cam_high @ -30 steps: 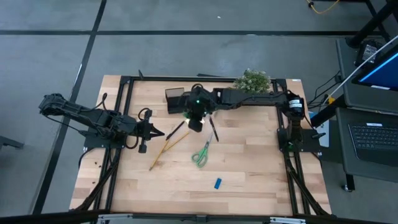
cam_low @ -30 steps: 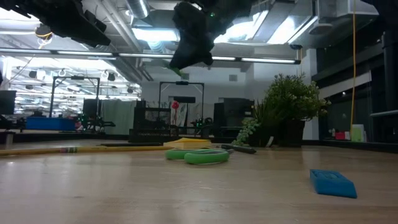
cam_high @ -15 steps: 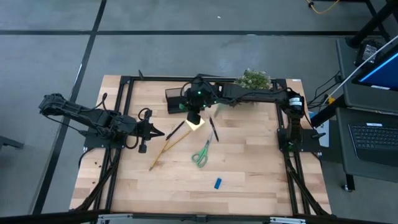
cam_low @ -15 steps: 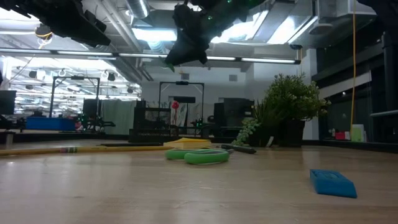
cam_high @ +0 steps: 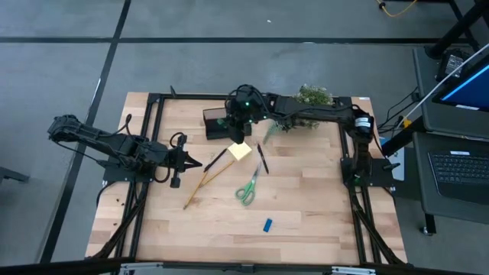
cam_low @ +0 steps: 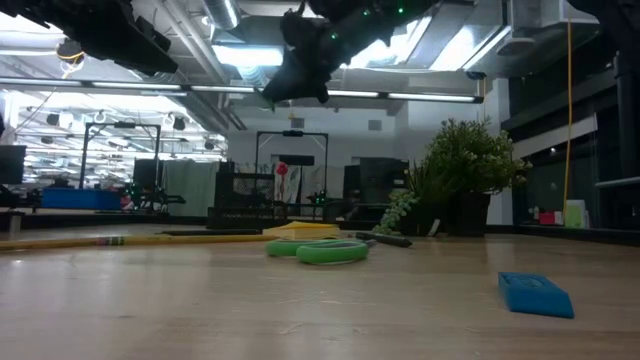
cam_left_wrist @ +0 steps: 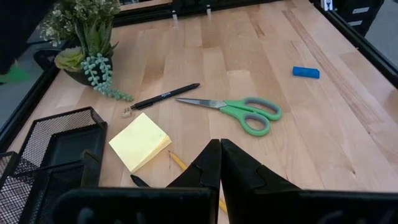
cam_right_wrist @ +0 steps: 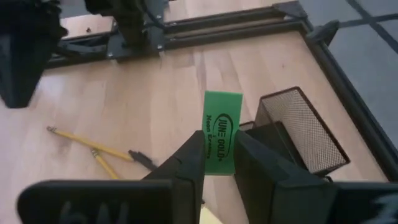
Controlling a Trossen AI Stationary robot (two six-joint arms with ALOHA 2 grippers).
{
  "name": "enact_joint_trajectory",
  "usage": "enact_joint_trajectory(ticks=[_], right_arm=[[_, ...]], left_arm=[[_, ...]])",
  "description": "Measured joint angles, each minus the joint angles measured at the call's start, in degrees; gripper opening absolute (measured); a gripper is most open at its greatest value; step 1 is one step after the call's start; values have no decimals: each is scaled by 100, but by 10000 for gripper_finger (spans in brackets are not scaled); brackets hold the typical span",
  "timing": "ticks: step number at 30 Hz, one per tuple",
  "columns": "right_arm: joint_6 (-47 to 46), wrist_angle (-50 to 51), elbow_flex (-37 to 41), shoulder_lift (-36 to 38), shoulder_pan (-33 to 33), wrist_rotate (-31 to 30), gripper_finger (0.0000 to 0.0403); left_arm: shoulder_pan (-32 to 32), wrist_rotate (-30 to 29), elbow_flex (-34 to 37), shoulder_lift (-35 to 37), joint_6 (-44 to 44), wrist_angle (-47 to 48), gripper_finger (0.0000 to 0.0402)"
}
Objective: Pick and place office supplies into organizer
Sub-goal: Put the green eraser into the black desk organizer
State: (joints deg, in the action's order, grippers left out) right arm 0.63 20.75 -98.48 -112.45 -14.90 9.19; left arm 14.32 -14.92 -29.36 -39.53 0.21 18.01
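My right gripper (cam_high: pixel 233 131) hangs above the table's far middle, beside the black mesh organizer (cam_high: pixel 216 122), shut on a small green piece (cam_right_wrist: pixel 222 127). The organizer (cam_right_wrist: pixel 298 127) shows just past the piece in the right wrist view. On the wood lie the yellow sticky-note pad (cam_high: pixel 240 151), a black pen (cam_high: pixel 262 159), green-handled scissors (cam_high: pixel 247 189), two pencils (cam_high: pixel 206 178) and a small blue piece (cam_high: pixel 267 224). My left gripper (cam_high: pixel 195 163) waits shut at the left, above the table, pointing toward the pencils. My right gripper pinches the green piece's lower part (cam_right_wrist: pixel 217 155) between its two fingers. The fingers slant downward, reaching in from the table's right. The piece's printed upper end (cam_right_wrist: pixel 222 109) sticks out past the fingertips, and the whole piece is lifted clear of the table.
A small potted plant (cam_high: pixel 309 98) stands at the far edge, right of the organizer. A black frame (cam_high: pixel 153 99) runs along the table's far, left and right sides. Bare wood lies toward the near edge around the blue piece (cam_left_wrist: pixel 306 72).
My right gripper has carried the green piece toward the table's far edge and a little left, toward the organizer, with its fingers tipping a bit more level. The sticky-note pad it hung over now shows uncovered. Everything on the table has stayed put.
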Motion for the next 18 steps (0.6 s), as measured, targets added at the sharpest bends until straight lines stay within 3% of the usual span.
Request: enact_joint_trajectory(ticks=[7,14,18], right_arm=[[180,236,-528,-506,-39,87,81],[559,1936,-1956,-1349,-70,101,81],[832,2253,-2376,-1637,-70,101,81]], left_arm=[[-1,-2,0,0,0,-18,3],[-1,-2,0,0,-16,-16,2],[-1,-1,0,0,-38,7,3]])
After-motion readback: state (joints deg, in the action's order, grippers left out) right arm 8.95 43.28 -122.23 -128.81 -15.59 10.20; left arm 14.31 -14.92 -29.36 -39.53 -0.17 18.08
